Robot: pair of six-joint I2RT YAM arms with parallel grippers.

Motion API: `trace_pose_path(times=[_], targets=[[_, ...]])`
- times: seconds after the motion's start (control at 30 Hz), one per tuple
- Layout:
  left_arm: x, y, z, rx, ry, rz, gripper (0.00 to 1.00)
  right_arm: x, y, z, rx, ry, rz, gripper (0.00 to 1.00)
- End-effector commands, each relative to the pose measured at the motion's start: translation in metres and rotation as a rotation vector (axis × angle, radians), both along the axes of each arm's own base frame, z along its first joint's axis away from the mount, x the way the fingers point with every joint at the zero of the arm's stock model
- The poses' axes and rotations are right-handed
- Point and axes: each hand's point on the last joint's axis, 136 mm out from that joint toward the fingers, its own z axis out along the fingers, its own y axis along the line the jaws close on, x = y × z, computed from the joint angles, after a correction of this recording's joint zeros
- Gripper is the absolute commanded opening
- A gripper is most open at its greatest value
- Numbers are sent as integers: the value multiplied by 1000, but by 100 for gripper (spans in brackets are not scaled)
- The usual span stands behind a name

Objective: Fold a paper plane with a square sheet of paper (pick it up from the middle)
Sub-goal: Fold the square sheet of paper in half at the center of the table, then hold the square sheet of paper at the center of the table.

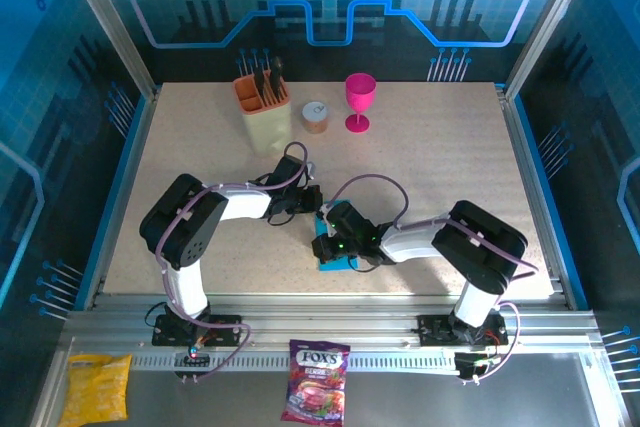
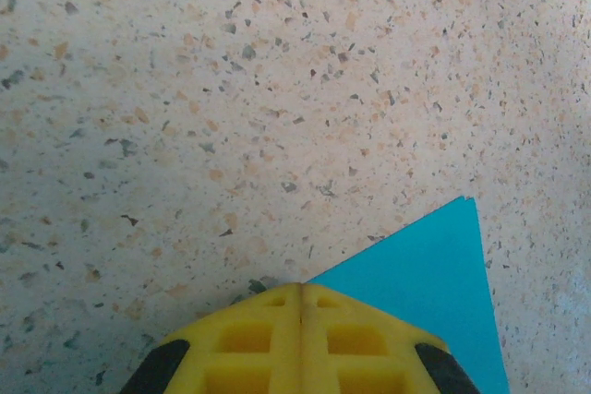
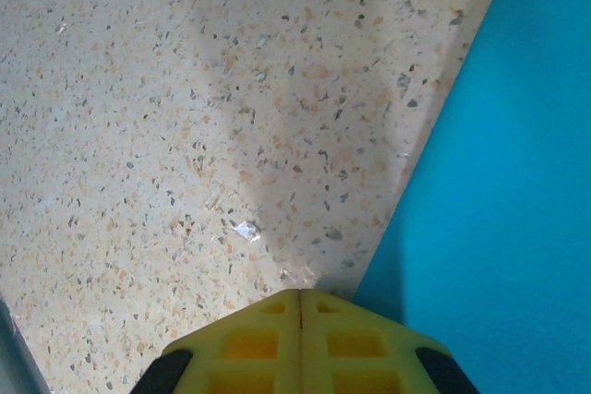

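Speckled beige stone-look tabletop (image 1: 450,167) inside a blue-lit booth is where both arms work, near the middle of the near edge. From where I stand, the left gripper (image 1: 313,207) has its yellow fingers pressed flat together, with only a thin seam between them in its wrist view (image 2: 300,291), and nothing sits between them. The right gripper (image 1: 332,243) is closed the same way, pad against pad (image 3: 300,296), and also holds nothing. The two tips point toward each other, the left one just far of the right. The bright cyan-blue square sheet of paper (image 1: 342,263) lies flat on the table beneath and between them. In the left wrist view it runs from the fingertips out to a sharp point on the right (image 2: 425,283), and that point seems to show a doubled edge. In the right wrist view it lies close on the right of the tips (image 3: 499,182). Whether either tip presses on it I cannot tell. I judge the folding to be at an early stage. Perhaps one fold is in, but no dart with wings is there yet, so most creases remain. Farther out stand an orange-and-cream utensil holder (image 1: 262,107), a small round tin (image 1: 316,117) and a pink plastic goblet (image 1: 360,102). On the near metal ledge lie a purple candy bag (image 1: 316,395) and a yellow snack bag (image 1: 97,387).
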Motion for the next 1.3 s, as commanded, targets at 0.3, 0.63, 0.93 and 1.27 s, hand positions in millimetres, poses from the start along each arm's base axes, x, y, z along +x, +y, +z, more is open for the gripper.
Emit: trace_pose_path(times=[0.3, 0.63, 0.93, 1.27], targets=[[-8, 16, -31, 113, 62, 3, 0, -77, -32, -33, -109, 155, 64, 0], [-5, 14, -28, 107, 58, 1, 0, -101, -51, -30, -73, 179, 44, 0], [-6, 11, -19, 87, 40, -9, 0, -71, -44, 42, -28, 29, 53, 0], [-7, 9, -11, 70, 28, -15, 0, -10, -26, 58, 36, -12, -26, 0]])
